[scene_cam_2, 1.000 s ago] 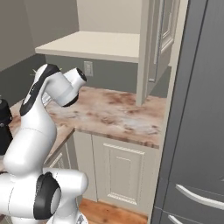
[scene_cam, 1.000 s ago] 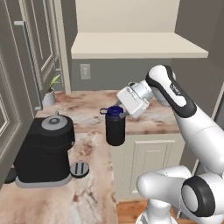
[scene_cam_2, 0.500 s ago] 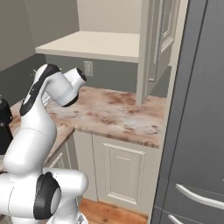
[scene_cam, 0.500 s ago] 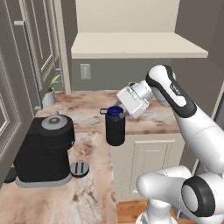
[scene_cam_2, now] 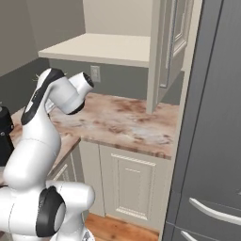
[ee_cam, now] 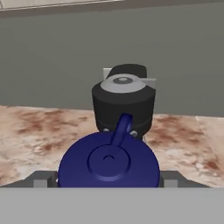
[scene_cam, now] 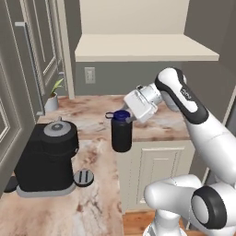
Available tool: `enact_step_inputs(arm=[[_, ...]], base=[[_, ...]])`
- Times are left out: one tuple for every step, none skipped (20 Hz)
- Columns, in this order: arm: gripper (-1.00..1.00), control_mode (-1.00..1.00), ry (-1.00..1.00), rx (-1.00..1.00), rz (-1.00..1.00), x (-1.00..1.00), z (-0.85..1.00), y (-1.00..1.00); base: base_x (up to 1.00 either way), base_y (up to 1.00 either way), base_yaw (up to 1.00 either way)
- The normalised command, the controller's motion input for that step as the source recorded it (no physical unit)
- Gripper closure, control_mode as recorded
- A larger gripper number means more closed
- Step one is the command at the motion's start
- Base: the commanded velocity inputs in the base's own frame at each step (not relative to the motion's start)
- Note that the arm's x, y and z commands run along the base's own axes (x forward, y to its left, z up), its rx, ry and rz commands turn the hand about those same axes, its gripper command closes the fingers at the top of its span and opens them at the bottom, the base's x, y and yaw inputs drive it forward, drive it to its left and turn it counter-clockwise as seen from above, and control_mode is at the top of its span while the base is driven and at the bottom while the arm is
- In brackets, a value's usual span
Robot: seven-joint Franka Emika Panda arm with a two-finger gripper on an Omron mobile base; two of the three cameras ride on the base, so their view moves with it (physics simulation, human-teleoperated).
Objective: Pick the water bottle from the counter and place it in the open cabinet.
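The water bottle (scene_cam: 121, 132) stands upright on the table (scene_cam: 101, 138), near the inner corner where the marble top turns, with its dark blue cap (scene_cam: 121, 115) up and its little side loop sticking out on the side toward the coffee machine. In the hand view the bottle (ee_cam: 109, 162) sits right under the camera: the round blue cap takes up the lower middle, its loop rising from the centre toward the coffee machine (ee_cam: 124, 103) behind it.

The gripper (scene_cam: 130, 115) hangs just above and beside the cap, on the side away from the coffee machine, the white hand tilted down toward it. In the hand view two grey finger tips (ee_cam: 40, 179) show low at either side of the cap, so the jaws stand wide enough to straddle it; whether they touch the bottle I cannot tell.

The black coffee machine (scene_cam: 46, 159) sits on the table a little apart from the bottle, nearer the camera in the left base view, with a grey round top. A small potted plant (scene_cam: 53, 96) stands at the back by the wall, and a wall outlet (scene_cam: 90, 75) is set above the table. Overhead, the open cabinet (scene_cam: 143, 46) shows its cream shelf board, well above the bottle. From the right base view the cabinet's shelf (scene_cam_2: 101, 48) and its open door (scene_cam_2: 170, 42) are seen.
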Motion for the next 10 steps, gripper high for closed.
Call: enact_step_inputs(arm=[[1.0, -1.0, 0.0, 0.04, -0.17, -0.02, 0.34, -0.06], [1.0, -1.0, 0.0, 0.03, -0.2, -0.04, 0.37, -0.09], [1.0, -1.0, 0.07, 0.02, -0.25, -0.02, 0.39, -0.12], [1.0, -1.0, 0.12, 0.03, -0.28, 0.0, 0.4, -0.16], [1.0, -1.0, 0.19, 0.03, -0.29, -0.01, 0.43, -0.18], [1.0, -1.0, 0.2, 0.02, -0.27, -0.01, 0.43, -0.18], [1.0, -1.0, 0.21, 0.02, -0.27, -0.02, 0.44, -0.2], [1.0, -1.0, 0.2, 0.0, -0.27, -0.04, 0.42, -0.18], [1.0, -1.0, 0.19, 0.0, -0.24, -0.05, 0.44, -0.23], [1.0, -1.0, 0.18, 0.0, -0.24, -0.07, 0.4, -0.23]], base=[[0.0, 0.0, 0.0], [0.0, 0.0, 0.0], [0.0, 0.0, 0.0], [0.0, 0.0, 0.0], [0.0, 0.0, 0.0], [0.0, 0.0, 0.0], [0.0, 0.0, 0.0], [0.0, 0.0, 0.0], [0.0, 0.0, 0.0], [0.0, 0.0, 0.0]])
